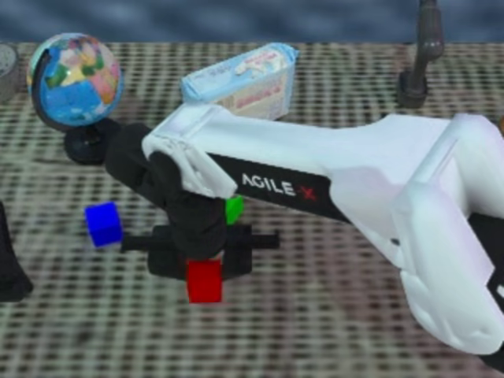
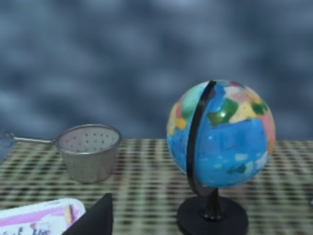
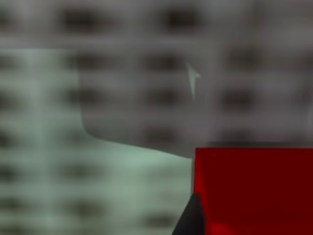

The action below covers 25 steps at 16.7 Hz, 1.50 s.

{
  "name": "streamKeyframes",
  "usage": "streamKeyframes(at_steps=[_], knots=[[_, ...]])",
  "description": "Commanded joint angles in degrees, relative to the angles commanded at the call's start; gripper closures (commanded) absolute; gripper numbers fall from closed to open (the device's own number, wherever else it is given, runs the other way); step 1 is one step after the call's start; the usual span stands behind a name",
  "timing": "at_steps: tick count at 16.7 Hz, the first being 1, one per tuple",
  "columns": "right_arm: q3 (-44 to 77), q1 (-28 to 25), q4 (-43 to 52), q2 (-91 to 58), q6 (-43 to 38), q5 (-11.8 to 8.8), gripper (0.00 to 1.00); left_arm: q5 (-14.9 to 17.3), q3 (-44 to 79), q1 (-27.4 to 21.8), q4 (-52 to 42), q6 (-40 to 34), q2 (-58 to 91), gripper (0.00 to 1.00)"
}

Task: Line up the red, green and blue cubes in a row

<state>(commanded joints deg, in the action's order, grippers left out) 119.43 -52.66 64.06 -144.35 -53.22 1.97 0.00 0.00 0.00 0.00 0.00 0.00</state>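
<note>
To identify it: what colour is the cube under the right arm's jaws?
Bright red cube, best seen in the top view.

Reference landmark: the globe (image 1: 75, 79), standing at the far left of the table (image 1: 331, 315).

- The packet (image 1: 244, 79) lies to the right of the globe, in the same far row.
- The post (image 1: 421, 55) stands well right of the globe, beyond the packet.
- The strainer (image 2: 90, 152) sits left of the globe, at the table's left edge.
- The blue cube (image 1: 103, 224) lies nearer than the globe, slightly to its right.
- The green cube (image 1: 234, 209) lies right of the blue cube, partly under the right arm (image 1: 354, 189).
- The red cube (image 1: 205, 281) lies nearest, well apart from the globe, just before the right gripper (image 1: 201, 250).
</note>
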Motion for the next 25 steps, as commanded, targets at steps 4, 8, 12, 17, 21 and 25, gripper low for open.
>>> streamKeyframes(at_steps=[4,8,12,17,21,25], knots=[[0.0,0.0,0.0,0.0,0.0,0.0,0.1,0.0,0.0,0.0,0.0,0.0,0.0,0.0],[0.0,0.0,0.0,0.0,0.0,0.0,0.0,0.0,0.0,0.0,0.0,0.0,0.0,0.0],[0.0,0.0,0.0,0.0,0.0,0.0,0.0,0.0,0.0,0.0,0.0,0.0,0.0,0.0],[2.4,-0.2,2.4,0.3,0.0,0.0,0.0,0.0,0.0,0.0,0.0,0.0,0.0,0.0],[9.3,-0.5,11.2,1.4,-0.2,-0.1,0.0,0.0,0.0,0.0,0.0,0.0,0.0,0.0],[12.1,-0.6,14.2,2.1,-0.1,0.0,0.0,0.0,0.0,0.0,0.0,0.0,0.0,0.0]])
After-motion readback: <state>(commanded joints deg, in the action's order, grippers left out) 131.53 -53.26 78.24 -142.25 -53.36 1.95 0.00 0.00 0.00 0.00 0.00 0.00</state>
